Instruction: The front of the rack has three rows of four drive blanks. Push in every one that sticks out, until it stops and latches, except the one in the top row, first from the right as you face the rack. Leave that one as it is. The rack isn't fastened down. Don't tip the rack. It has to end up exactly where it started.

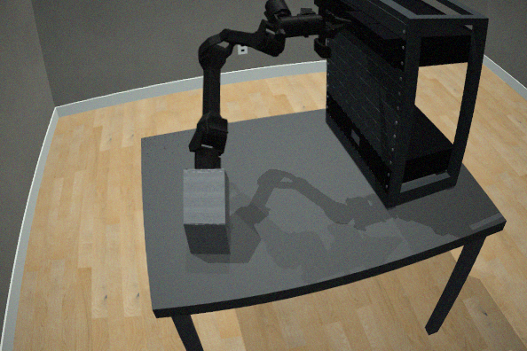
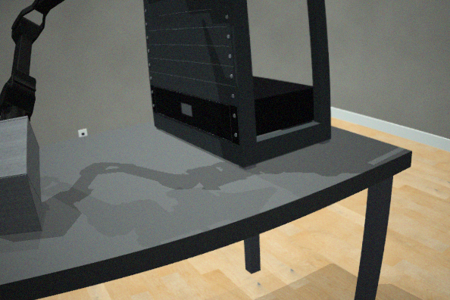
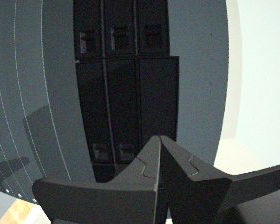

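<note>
The black open-frame rack (image 1: 467, 89) (image 2: 242, 76) stands upright at the far right of the table (image 1: 310, 248) (image 2: 151, 174). Its dark drive blanks (image 1: 377, 37) (image 3: 118, 76) sit near the top of the front face. In the wrist view they run as three dark strips, and one blank (image 3: 157, 92) at the outer strip stands out further than those beside it. My gripper (image 1: 343, 22) (image 3: 158, 141) is shut on nothing. Its joined fingertips are right at the front of the blanks, by the edge of that protruding one. I cannot tell whether they touch it.
The arm's base stands on a grey block (image 1: 205, 197) (image 2: 15, 151) at the table's left. Ribbed filler panels (image 2: 189, 49) cover the rack's middle. A black unit (image 1: 426, 146) (image 2: 282, 106) with a small grey label (image 2: 186, 109) fills the bottom. The table's front edge is near the rack's foot.
</note>
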